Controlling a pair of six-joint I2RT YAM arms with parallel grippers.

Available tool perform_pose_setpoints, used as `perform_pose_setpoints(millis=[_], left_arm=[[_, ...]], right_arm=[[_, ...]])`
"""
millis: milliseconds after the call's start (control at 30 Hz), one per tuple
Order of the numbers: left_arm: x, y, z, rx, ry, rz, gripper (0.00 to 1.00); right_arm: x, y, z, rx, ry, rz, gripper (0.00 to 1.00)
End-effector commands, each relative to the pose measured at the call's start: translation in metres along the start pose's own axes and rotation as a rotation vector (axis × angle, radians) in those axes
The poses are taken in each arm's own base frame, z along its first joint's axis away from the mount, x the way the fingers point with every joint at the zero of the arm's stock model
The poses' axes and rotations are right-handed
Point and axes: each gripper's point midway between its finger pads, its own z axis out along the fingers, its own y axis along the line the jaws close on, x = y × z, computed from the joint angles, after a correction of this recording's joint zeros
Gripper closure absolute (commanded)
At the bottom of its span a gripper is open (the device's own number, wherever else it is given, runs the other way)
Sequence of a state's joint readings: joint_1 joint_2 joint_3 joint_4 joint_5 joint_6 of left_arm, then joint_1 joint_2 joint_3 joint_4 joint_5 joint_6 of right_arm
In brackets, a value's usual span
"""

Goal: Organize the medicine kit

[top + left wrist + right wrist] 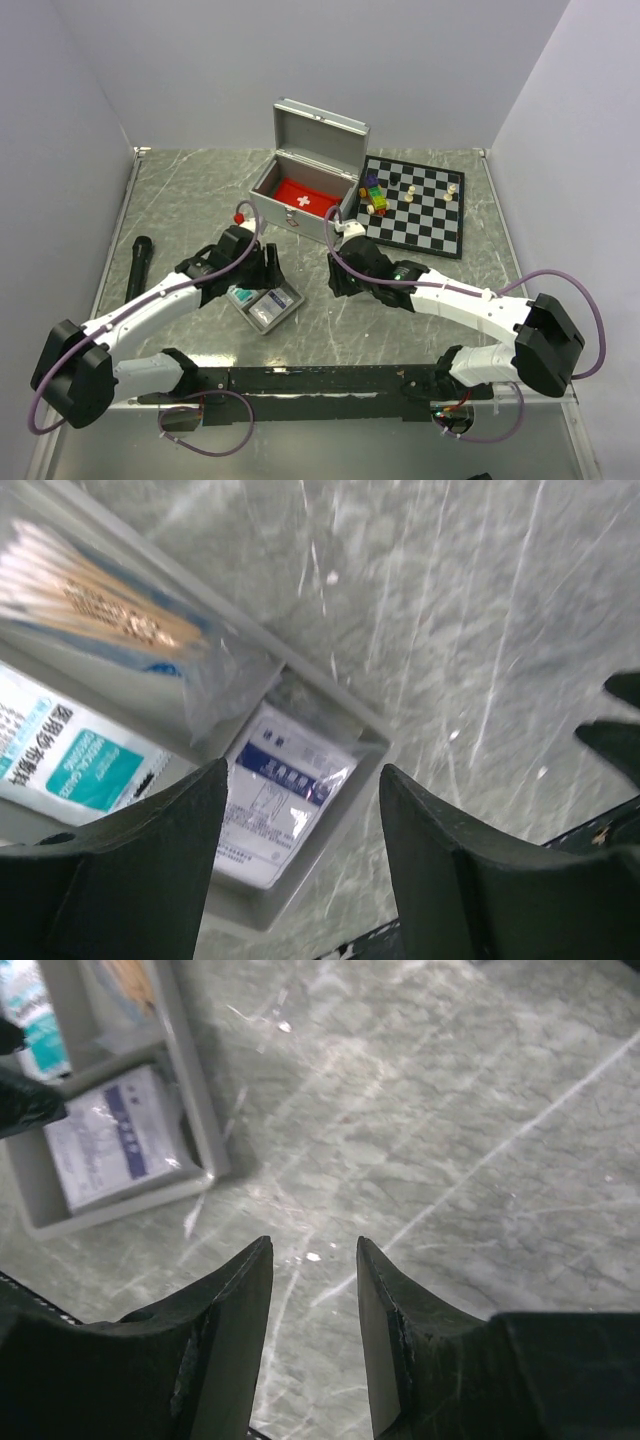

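Centrally, toward the back of the worktop [430,310], stands the medicine kit [290,221], lid raised, with a red insert [305,198] bearing a white cross inside. Just right of the kit lies a chessboard [425,222] carrying a few pale pieces and some coloured cubes [375,196]. In front of the kit sits a grey divided tray [288,299] holding a swab packet [100,615], a teal-labelled gauze packet [75,765] and a blue-labelled white packet [285,795]. The left tool [300,785] hovers over that tray, fingers apart, gripping nothing. The right tool [315,1250], also in front of the kit, hangs over bare worktop, fingers apart and empty. Well left of the kit lies a black stick-like object [138,266].
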State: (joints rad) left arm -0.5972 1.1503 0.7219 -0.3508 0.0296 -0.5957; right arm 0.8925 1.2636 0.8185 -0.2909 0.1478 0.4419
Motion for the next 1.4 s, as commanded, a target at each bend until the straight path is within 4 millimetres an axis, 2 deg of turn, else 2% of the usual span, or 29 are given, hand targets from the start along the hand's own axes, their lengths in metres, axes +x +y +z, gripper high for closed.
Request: perform_pose_setpoints(millis=[0,67,233,467,633,800,1000,1267,1367], left_arm=[[0.012,0.005,-0.001,-0.045,0.057,0.051,0.34],[0.016,0.006,-0.002,-0.054,0.075,0.041,0.33],[0.019,0.025,-0.002,-0.157,0.068,0.036,0.31],[0.030,0.045,0.009,-0.244,0.101,0.055,0.35],[0.030,0.051,0.017,-0.280,0.113,0.059,0.45],[0.040,0.055,0.025,-0.297,0.156,0.066,0.53],[0.042,0.054,0.031,-0.295,0.179,0.074,0.73],[0.026,0.041,0.026,-0.253,0.127,0.064,0.84],[0.022,0.036,0.025,-0.238,0.116,0.063,0.94]], right_arm=[[-0.005,-0.005,-0.001,-0.007,-0.026,-0.006,0.54],[-0.003,-0.007,0.002,-0.007,-0.020,-0.002,0.54],[0.002,-0.009,0.007,-0.010,-0.005,0.005,0.54],[0.004,-0.011,0.008,-0.004,-0.001,0.009,0.55],[0.005,-0.013,0.008,-0.003,0.001,0.012,0.54],[0.007,-0.014,0.009,-0.004,0.003,0.015,0.55],[0.009,-0.016,0.008,-0.004,0.000,0.017,0.55],[0.014,-0.021,0.006,0.006,0.001,0.023,0.55],[0.014,-0.021,0.005,0.008,0.001,0.025,0.56]])
